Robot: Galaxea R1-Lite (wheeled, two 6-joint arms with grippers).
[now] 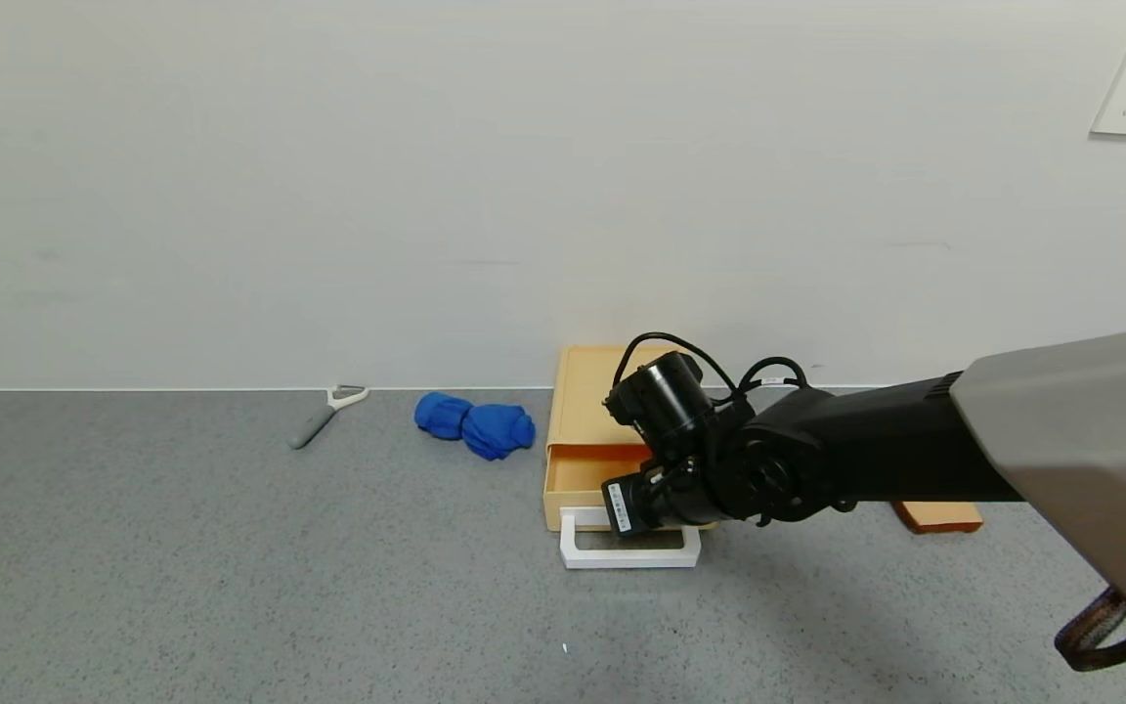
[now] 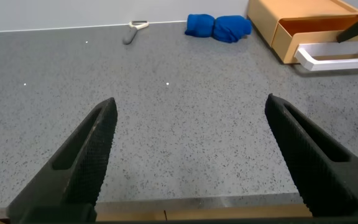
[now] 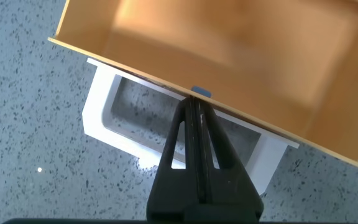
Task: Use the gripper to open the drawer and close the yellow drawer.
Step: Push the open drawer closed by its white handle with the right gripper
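The yellow drawer (image 1: 578, 479) stands partly pulled out of its flat yellow-tan case (image 1: 583, 386) at the back of the grey table. Its white loop handle (image 1: 627, 559) points toward me. My right gripper (image 1: 651, 520) is over the handle. In the right wrist view my right gripper (image 3: 194, 104) is shut, with nothing between the fingers. The tips sit inside the handle loop (image 3: 98, 118), against the front edge of the empty drawer (image 3: 229, 56). My left gripper (image 2: 191, 109) is open and empty, high over the table's front edge, far from the drawer (image 2: 291, 37).
A blue cloth bundle (image 1: 475, 425) lies just left of the case. A grey peeler (image 1: 324, 416) lies further left by the wall. An orange-brown flat object (image 1: 939, 515) lies right of the drawer, partly behind my right arm.
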